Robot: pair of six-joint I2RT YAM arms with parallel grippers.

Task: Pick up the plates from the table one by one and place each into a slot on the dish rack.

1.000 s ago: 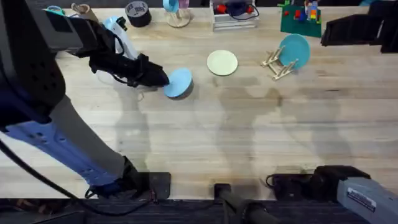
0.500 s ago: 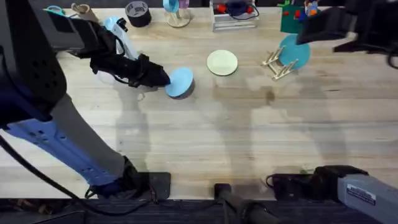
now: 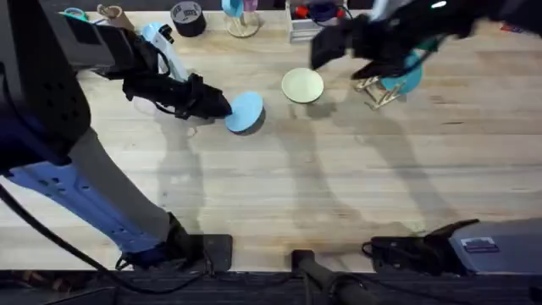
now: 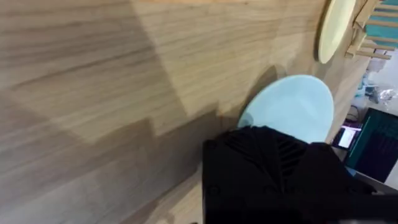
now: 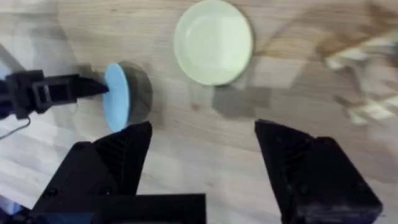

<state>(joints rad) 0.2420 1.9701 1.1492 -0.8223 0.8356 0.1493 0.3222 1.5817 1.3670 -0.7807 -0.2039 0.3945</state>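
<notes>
On the pale plank wooden table (image 3: 339, 195), the left gripper (image 3: 222, 108) is clamped on the edge of a small round light blue plastic plate (image 3: 246, 112), which it holds tilted just above the wood. At about two o'clock from that plate a pale yellow round plastic plate (image 3: 302, 85) lies flat, and the right gripper (image 5: 202, 146) hangs above it with its black fingers (image 5: 121, 149) spread wide. The small light-wood stick dish rack (image 3: 377, 89) stands at three o'clock of the yellow plate, with a teal plate (image 3: 410, 76) lying at its far right side.
</notes>
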